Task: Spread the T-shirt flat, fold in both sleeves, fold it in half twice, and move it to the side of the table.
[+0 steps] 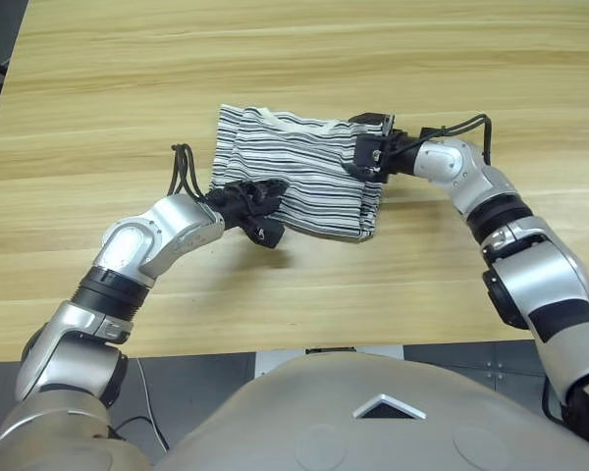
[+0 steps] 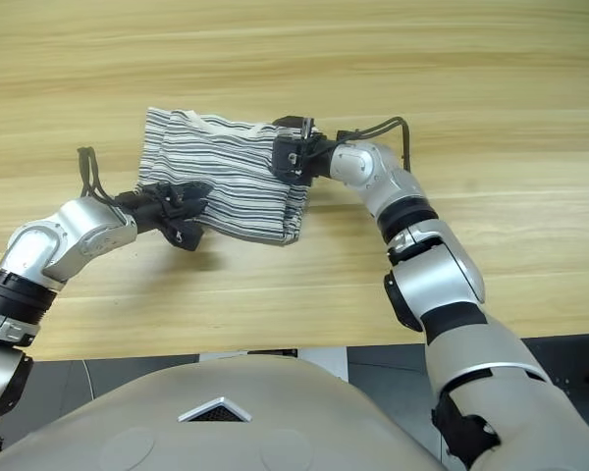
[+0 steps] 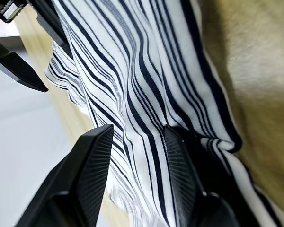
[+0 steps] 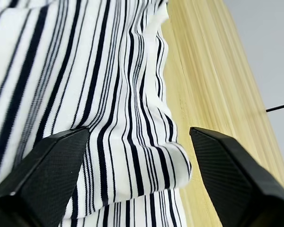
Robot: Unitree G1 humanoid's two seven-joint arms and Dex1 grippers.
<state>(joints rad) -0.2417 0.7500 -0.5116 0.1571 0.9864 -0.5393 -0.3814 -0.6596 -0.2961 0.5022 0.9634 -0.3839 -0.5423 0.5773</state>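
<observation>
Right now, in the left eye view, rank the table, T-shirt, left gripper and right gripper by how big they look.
1. table
2. T-shirt
3. left gripper and right gripper: they look about the same size, so I won't rank one over the other.

Left arm (image 1: 142, 250): mine, bent at the elbow, with the forearm extended forward and angled toward my right. Left tool (image 1: 277, 211): held low at the forearm's end, its fingers (image 3: 92, 179) parted by a moderate gap. Right arm (image 1: 515, 245): mine, sharply bent at the elbow, with the forearm directed forward and toward my left. Right tool (image 1: 371, 147): pointing leftward, its fingers (image 4: 42, 165) spread wide. The two tools lie near each other, not touching.
</observation>
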